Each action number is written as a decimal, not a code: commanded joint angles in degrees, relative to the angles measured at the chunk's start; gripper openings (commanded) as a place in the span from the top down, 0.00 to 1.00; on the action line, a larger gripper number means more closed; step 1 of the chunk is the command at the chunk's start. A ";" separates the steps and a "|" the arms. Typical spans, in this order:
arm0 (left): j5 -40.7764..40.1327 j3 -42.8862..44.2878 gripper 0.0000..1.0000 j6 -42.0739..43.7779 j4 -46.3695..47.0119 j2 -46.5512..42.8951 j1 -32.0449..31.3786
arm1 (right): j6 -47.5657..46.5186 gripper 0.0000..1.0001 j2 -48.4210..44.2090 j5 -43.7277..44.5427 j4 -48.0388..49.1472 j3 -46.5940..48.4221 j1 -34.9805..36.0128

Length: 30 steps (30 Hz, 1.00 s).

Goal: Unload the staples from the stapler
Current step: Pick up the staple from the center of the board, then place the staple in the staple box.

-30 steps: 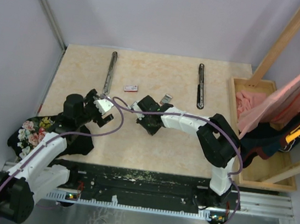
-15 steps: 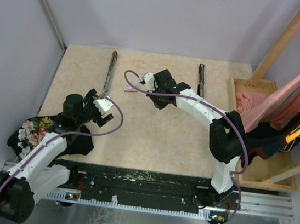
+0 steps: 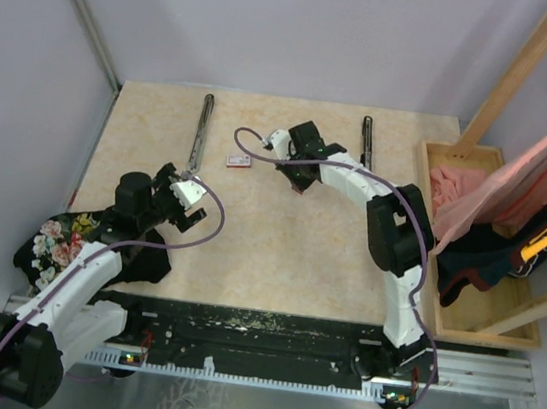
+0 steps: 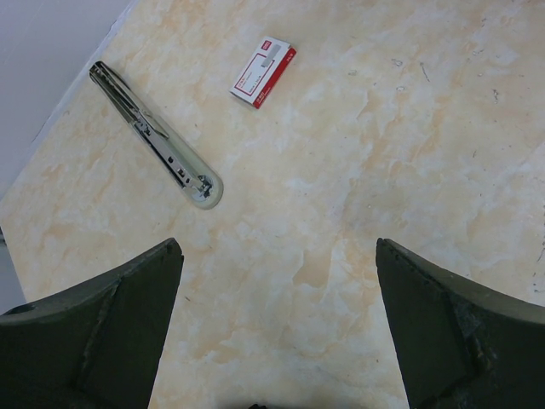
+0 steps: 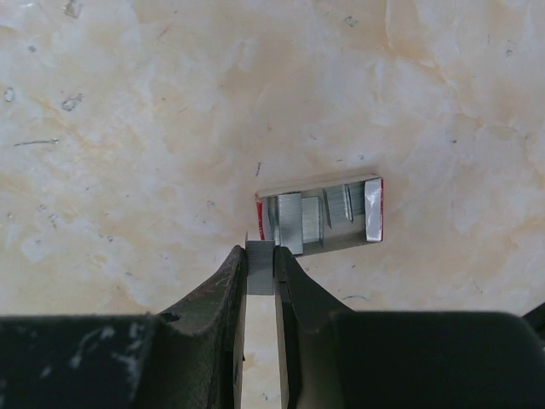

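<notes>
My right gripper (image 5: 260,256) is shut on a short grey strip of staples (image 5: 261,271) and holds it right by the near left corner of a small open red-edged tray (image 5: 372,209). Several more strips of staples (image 5: 289,223) lie in that tray. In the top view the right gripper (image 3: 299,176) hangs over the far middle of the table and hides the tray. The stapler lies in two parts: a metal magazine rail (image 3: 203,127), also in the left wrist view (image 4: 157,141), and a black body (image 3: 365,156). My left gripper (image 4: 277,324) is open and empty over bare table, also in the top view (image 3: 182,193).
A closed red-and-white staple box (image 3: 239,161) lies between the two stapler parts, also in the left wrist view (image 4: 262,72). A wooden crate (image 3: 441,161) with pink cloth stands off the table's right edge. A flowered cloth (image 3: 57,237) lies at the near left.
My right arm has swung from the middle of the table toward the far side and now hangs over the open tray with the staple strip. The left arm has not moved.
</notes>
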 commanded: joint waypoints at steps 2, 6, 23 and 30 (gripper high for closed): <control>0.71 -0.67 0.00 -0.60 0.96 -0.51 0.49 | -2.36 0.85 1.87 -0.88 3.54 5.28 -1.84; 0.81 -0.77 0.01 -0.58 1.06 -0.52 0.58 | -3.27 0.85 2.92 -0.60 4.79 5.32 -2.48; 0.98 -0.97 0.01 -0.55 1.14 -0.18 0.85 | -5.06 0.85 5.49 -0.32 6.86 4.85 -3.74; 1.05 -0.97 0.01 -0.58 1.15 0.00 0.93 | -5.22 0.85 5.93 -0.92 6.53 4.96 -4.12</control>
